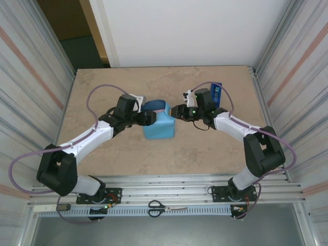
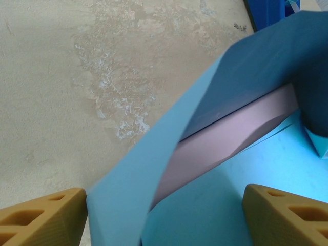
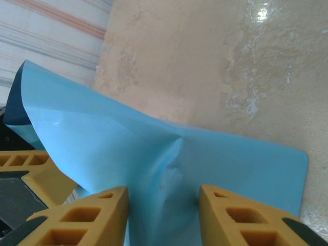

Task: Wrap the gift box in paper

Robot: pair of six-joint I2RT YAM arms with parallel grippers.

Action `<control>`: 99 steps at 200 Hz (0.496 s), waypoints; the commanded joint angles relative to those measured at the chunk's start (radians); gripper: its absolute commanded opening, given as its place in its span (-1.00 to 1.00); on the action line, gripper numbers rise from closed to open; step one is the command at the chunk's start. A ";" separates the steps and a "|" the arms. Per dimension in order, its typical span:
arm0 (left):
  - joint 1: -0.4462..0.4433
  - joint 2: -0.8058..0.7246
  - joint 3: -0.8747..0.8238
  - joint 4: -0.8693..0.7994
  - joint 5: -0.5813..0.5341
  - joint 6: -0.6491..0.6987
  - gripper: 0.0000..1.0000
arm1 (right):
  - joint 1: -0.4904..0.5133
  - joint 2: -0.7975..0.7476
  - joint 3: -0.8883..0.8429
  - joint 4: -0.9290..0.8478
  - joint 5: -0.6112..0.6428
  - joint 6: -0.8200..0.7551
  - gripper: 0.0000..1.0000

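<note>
The paper [image 1: 160, 128] is folded light-blue side out over the gift box at the table's middle. In the left wrist view a raised flap of paper [image 2: 133, 169] shows its navy inner face, and the mauve side of the gift box [image 2: 225, 138] shows beneath it. My left gripper [image 1: 150, 117] is at the parcel's left top edge. It stands open [image 2: 166, 205], its fingers wide either side of the flap and covered box. My right gripper [image 1: 176, 111] is at the parcel's right top corner, open [image 3: 163, 192], with a creased ridge of paper [image 3: 102, 138] standing between its fingers.
A royal-blue tape dispenser [image 1: 216, 93] stands behind the right gripper, its corner visible in the left wrist view [image 2: 269, 13]. Scissors [image 1: 163, 207] lie on the rail at the near edge. Corrugated walls close both sides of the beige table [image 1: 102, 92].
</note>
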 commanded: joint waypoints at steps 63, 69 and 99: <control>0.005 0.042 0.004 -0.041 0.010 0.036 0.55 | -0.121 0.061 0.093 0.036 -0.176 0.014 0.03; 0.005 0.041 0.004 -0.043 0.009 0.036 0.55 | -0.126 0.070 0.095 0.053 -0.179 0.027 0.02; 0.005 0.042 0.001 -0.044 0.012 0.034 0.55 | -0.130 0.115 0.118 0.055 -0.156 0.036 -0.02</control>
